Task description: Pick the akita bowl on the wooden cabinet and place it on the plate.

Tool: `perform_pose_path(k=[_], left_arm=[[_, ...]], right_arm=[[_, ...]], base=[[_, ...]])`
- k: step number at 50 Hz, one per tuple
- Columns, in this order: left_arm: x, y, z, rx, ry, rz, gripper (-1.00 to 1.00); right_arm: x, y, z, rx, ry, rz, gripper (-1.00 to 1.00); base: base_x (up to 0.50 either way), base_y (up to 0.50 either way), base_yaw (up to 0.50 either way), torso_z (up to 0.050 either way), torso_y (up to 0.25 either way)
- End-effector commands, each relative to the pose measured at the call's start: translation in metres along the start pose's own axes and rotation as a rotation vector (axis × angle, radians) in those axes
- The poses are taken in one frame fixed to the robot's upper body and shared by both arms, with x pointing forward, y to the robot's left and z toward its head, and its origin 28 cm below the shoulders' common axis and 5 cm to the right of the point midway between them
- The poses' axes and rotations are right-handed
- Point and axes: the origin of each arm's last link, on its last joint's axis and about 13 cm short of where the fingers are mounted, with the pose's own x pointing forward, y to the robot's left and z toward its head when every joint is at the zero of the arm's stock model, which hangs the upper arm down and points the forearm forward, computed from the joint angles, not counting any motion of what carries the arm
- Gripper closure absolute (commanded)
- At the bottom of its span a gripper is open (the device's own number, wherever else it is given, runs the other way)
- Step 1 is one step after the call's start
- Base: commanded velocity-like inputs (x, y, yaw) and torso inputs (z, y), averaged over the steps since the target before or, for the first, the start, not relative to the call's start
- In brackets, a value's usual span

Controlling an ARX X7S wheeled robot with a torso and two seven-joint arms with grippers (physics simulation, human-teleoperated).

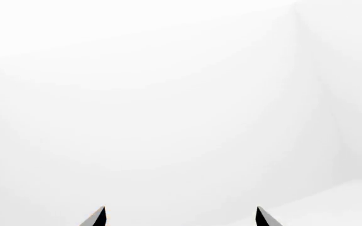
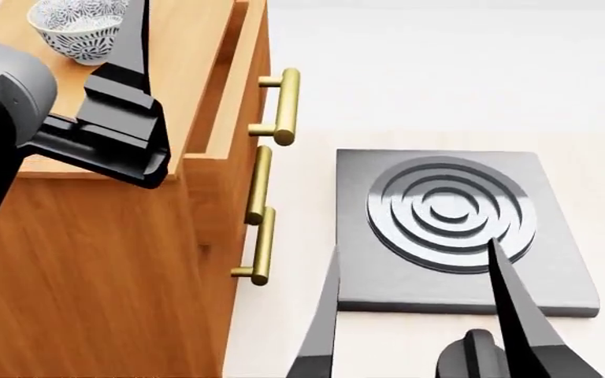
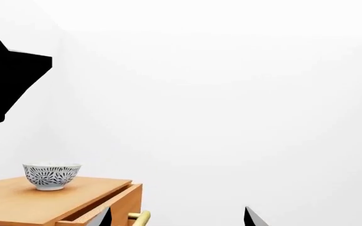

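Head view shows your left gripper [image 2: 135,47] over the wooden cabinet [image 2: 124,236], just beside the akita bowl [image 2: 76,27]; its spread you can't tell here. Your right gripper [image 2: 418,291], fingers wide, hangs before the dark stove [image 2: 566,260]. Only the right wrist view shows the whole bowl, upright, untouched.

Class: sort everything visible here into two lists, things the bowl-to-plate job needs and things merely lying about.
Needed for the job:
akita bowl
wooden cabinet it stands on
left gripper, raised beside the bowl
(the plate is not in view)

Lying about:
dark stove with ringed burner
right gripper, open above the stove's near edge
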Motion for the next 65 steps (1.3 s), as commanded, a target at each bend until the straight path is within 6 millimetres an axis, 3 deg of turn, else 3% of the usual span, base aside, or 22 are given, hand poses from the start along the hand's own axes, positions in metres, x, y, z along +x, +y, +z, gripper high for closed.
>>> perform_pose_path(k=[1,53,65], left_arm=[[-0.001,0.000,0.003,0.005,-0.009,-0.003,-1.00],[-0.005,-0.002,0.005,0.012,-0.016,-0.007,-1.00],[0.013,0.004,0.022,0.023,0.007,-0.017,-1.00]], right_arm=[[0.000,0.000,0.000,0.002,0.004,-0.013,-1.00],[0.000,-0.003,0.003,0.004,-0.007,-0.051,-1.00],[0.000,-0.002,0.003,0.006,-0.005,-0.042,-1.00]], base=[[0.00,0.00,0.00,0.000,0.000],[0.02,0.00,0.00,0.000,0.000],[0.00,0.00,0.00,0.000,0.000]])
